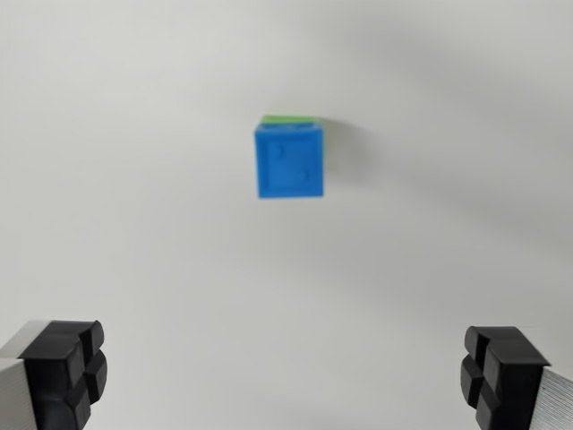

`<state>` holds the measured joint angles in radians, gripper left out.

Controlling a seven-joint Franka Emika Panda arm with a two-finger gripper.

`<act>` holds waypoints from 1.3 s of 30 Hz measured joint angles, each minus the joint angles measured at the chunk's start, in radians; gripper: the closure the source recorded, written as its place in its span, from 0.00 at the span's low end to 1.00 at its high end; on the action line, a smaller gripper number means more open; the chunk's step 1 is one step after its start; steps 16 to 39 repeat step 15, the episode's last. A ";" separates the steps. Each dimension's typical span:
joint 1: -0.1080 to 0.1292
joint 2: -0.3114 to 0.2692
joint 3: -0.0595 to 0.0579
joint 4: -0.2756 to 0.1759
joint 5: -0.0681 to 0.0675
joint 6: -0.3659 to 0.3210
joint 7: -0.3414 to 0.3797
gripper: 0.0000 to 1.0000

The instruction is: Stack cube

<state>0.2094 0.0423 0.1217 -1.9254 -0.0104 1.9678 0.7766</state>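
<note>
Pale grey tabletop (134,179) filled the whole wrist view, smooth and bare, with only soft shadow drifting across the upper right. And right there, above the middle of the picture, sat the blue cube (289,162), its studded top face turned up to the camera. Peeking out along its far edge was a thin band of green, the green cube (291,117), apparently lying under the blue one, so the stack looked already made. How squarely the blue sat on the green could not be told; the frame was a touch blurred and nearly all of the lower block was hidden.

Out from the stack, nothing but open table on every side. Down at the bottom corners stood the black fingertips (63,367), one at the wrist view's left and one at its right, well apart from the cubes. The gripper (285,376) was spread wide and carried nothing.

The risk from here, as a judgement: any descent back toward the pair, or a sideways sweep at low height, could clip the blue cube and knock it off its perch. An off-centre seat, if there was one, would make that tumble easier. A clean, straight retreat upward looked the safest call.
</note>
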 joint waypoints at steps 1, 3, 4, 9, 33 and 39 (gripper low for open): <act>0.000 0.000 0.000 0.000 0.000 0.000 0.000 0.00; 0.000 0.000 0.000 0.000 0.000 0.000 0.000 0.00; 0.000 0.000 0.000 0.000 0.000 0.000 0.000 0.00; 0.000 0.000 0.000 0.000 0.000 0.000 0.000 0.00; 0.000 0.000 0.000 0.000 0.000 0.000 0.000 0.00; 0.000 0.000 0.000 0.000 0.000 0.000 0.000 0.00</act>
